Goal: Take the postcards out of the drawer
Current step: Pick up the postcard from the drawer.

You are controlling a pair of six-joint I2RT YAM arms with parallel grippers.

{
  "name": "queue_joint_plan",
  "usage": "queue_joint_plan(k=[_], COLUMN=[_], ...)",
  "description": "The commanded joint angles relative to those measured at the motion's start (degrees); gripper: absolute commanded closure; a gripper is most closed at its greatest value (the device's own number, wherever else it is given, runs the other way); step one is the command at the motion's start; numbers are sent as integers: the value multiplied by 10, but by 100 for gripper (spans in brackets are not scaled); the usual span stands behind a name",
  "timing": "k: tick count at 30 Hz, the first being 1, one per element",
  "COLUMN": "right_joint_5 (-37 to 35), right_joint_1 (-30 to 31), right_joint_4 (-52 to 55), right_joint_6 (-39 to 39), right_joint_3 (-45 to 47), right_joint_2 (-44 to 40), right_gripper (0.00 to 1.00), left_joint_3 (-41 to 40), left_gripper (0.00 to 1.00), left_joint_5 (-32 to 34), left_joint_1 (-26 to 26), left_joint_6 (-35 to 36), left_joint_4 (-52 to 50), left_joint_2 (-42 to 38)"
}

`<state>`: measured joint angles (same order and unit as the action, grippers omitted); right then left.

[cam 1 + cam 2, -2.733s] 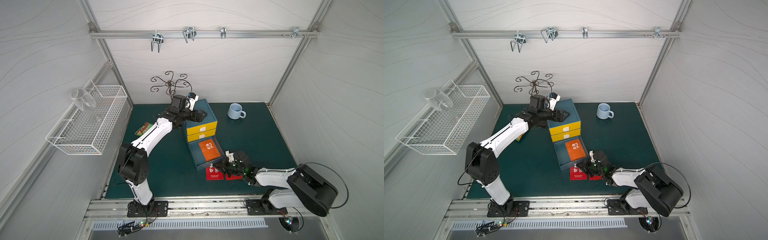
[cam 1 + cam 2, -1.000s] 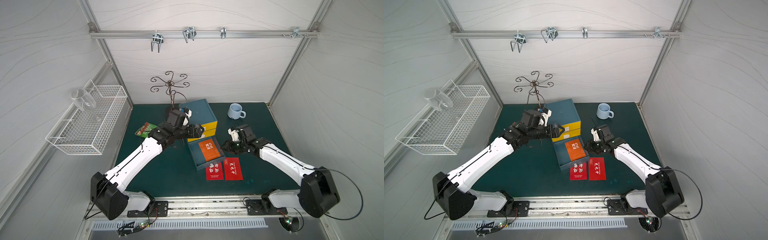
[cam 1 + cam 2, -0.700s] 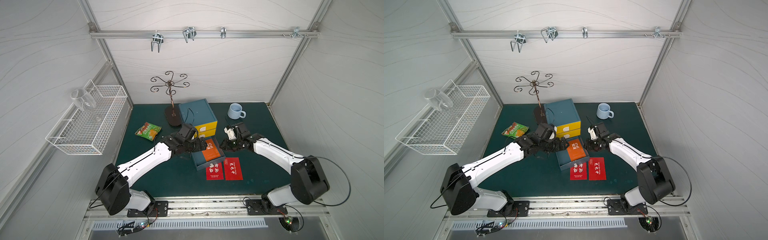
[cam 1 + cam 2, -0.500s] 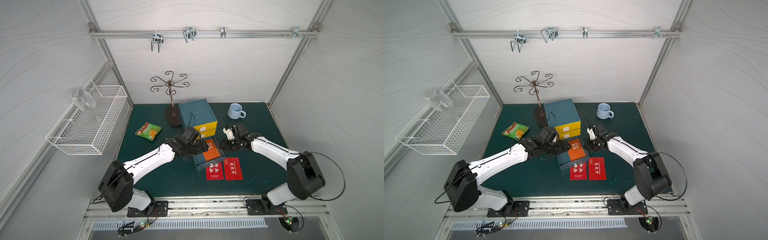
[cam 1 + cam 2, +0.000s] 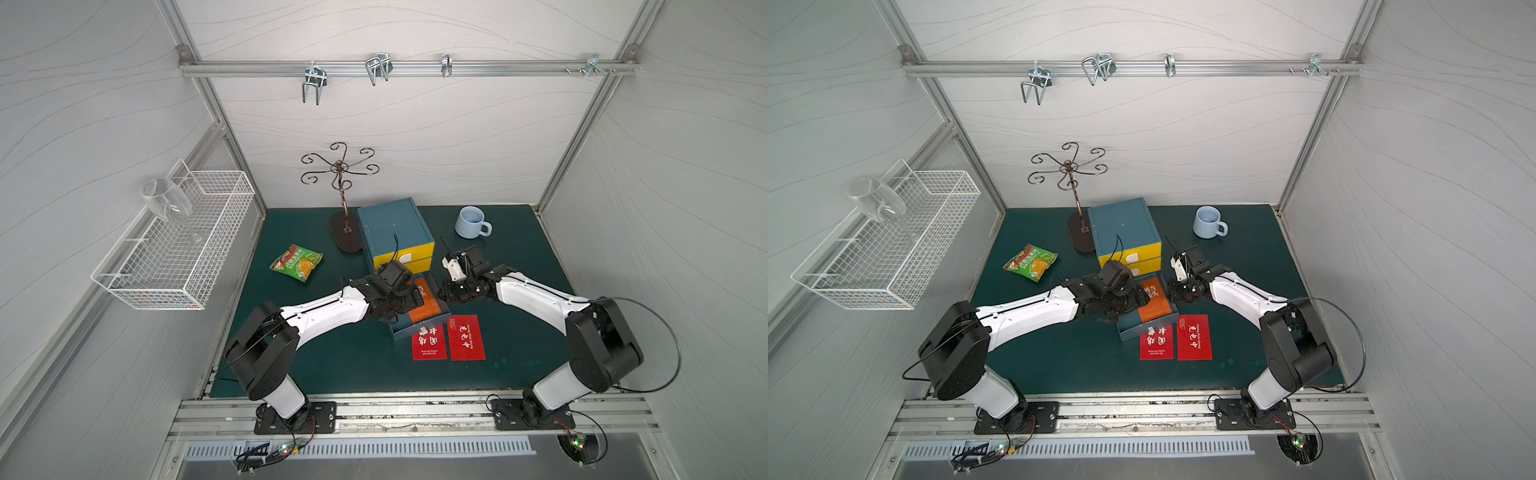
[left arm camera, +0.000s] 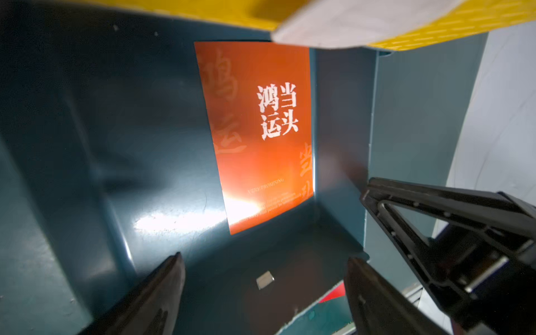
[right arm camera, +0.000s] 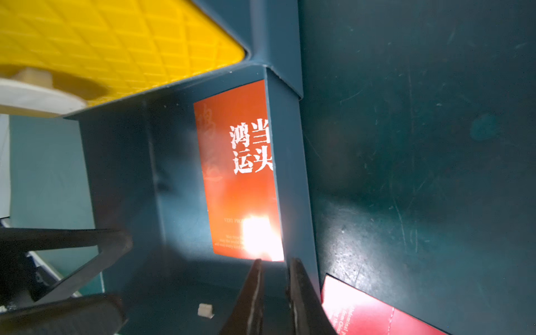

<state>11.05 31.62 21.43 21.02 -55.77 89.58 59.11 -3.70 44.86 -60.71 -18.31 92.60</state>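
The open drawer (image 5: 415, 331) holds one orange postcard (image 5: 430, 307) (image 5: 1156, 307) (image 6: 261, 130) (image 7: 240, 179), lying flat against the drawer's right wall. Two red postcards (image 5: 430, 343) (image 5: 467, 337) lie side by side on the mat in front of the drawer. My left gripper (image 5: 399, 300) (image 6: 264, 264) is open and low over the drawer's left part, holding nothing. My right gripper (image 5: 446, 296) (image 7: 275, 265) hangs at the right wall by the orange card's near corner. Only a narrow gap shows between its jaws, with nothing visibly in it.
The blue box (image 5: 392, 220) with yellow drawer fronts stands behind the drawer, and a metal hook stand (image 5: 340, 195) is beside it. A blue mug (image 5: 471, 222) sits back right and a snack packet (image 5: 296, 262) left. A wire basket (image 5: 178, 249) with a wine glass (image 5: 166, 203) hangs on the left wall.
Both arms have closed in on the drawer. The left gripper came down from over the box into it. The right gripper moved to the drawer's right wall and its jaws narrowed.
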Motion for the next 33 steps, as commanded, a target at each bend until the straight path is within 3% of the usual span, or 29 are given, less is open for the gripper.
queue_joint_plan(k=[1, 21, 33], right_joint_5=[-17, -19, -13], right_joint_1=[7, 14, 15], right_joint_4=[-1, -9, -12], right_joint_6=[-11, -6, -9], right_joint_3=[-8, -15, -15], right_joint_2=[10, 34, 37], right_gripper=[81, 92, 94], left_joint_3=[30, 73, 56], left_gripper=[8, 8, 8], left_joint_5=[16, 41, 14], left_joint_1=[7, 17, 19], left_joint_6=[-14, -34, -51], left_joint_4=[26, 0, 67], left_joint_2=[14, 103, 150])
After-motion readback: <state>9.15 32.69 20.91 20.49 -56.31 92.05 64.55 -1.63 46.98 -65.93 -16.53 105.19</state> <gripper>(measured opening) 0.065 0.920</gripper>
